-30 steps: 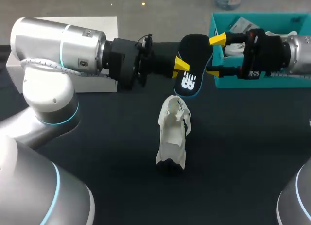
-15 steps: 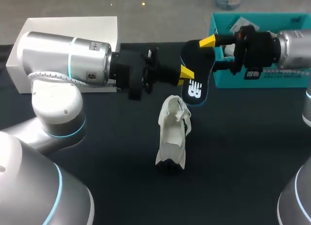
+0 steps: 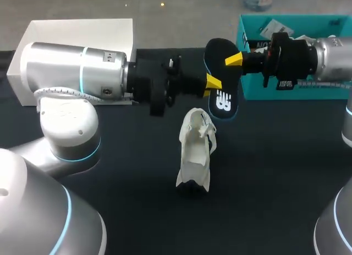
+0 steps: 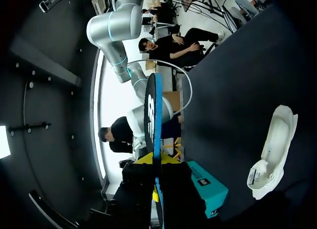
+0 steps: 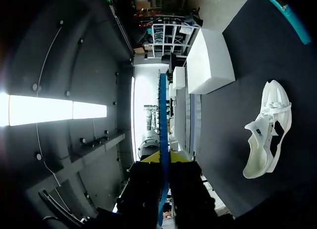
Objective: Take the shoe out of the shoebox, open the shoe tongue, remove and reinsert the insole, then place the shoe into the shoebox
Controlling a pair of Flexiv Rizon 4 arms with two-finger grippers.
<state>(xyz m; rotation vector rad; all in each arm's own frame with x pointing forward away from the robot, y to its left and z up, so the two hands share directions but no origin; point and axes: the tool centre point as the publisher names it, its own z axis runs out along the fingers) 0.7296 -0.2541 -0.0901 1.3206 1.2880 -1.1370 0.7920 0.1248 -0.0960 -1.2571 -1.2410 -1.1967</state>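
Dark cloth covers the bench [image 3: 264,172], and a white shoe [image 3: 196,150] lies near its middle. The black insole [image 3: 223,101] hangs in the air just beyond the shoe, clear of it and of the bench. It stands on its long axis with its flat, logo-printed face toward the head camera and a thin blue rim along its edge.

Both tools meet at this insole. The left tool [image 3: 213,81] is closed on its edge on the side of the left arm [image 3: 71,68], which reaches in level across the bench. The right tool [image 3: 234,60] grips the insole higher up from the opposite side, at the end of the right arm [image 3: 330,57], also held level. In the left wrist view the insole [image 4: 150,110] runs edge-on straight out of the left tool [image 4: 154,162], pinched between its fingers. The right wrist view shows the same: the insole [image 5: 162,110] is a thin blue line clamped in the right tool [image 5: 163,160].

The shoe [image 4: 275,145] lies lengthwise with one end toward the robot and a dark patch at that near end. Its upper looks slack and spread, and the right wrist view shows a pale inside of the shoe [image 5: 265,135].

Beyond the shoe to the right stands the teal shoebox [image 3: 308,93], behind the right tool. Beyond it to the left sits a white box [image 3: 82,32], partly hidden by the left arm.
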